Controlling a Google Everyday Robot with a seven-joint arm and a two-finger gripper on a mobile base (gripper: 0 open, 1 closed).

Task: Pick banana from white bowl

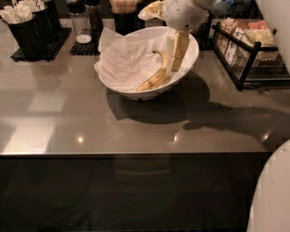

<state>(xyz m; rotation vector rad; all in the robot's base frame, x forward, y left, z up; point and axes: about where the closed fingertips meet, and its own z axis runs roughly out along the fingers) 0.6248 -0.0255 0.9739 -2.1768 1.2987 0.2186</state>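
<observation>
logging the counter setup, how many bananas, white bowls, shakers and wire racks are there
bananas: 1, the banana, lying in the bowl
white bowls: 1, the white bowl
shakers: 2, the clear shaker and the dark shaker
wire racks: 1, the wire rack
total: 5
The gripper hangs over the bowl, beside the banana.

The gripper (176,67) is hanging over the white bowl (192,52), hiding part of its far rim; whether it is touching the banana (153,80) just to its left is proving unclear. Above it, the arm (183,13) is running off the top edge.
</observation>
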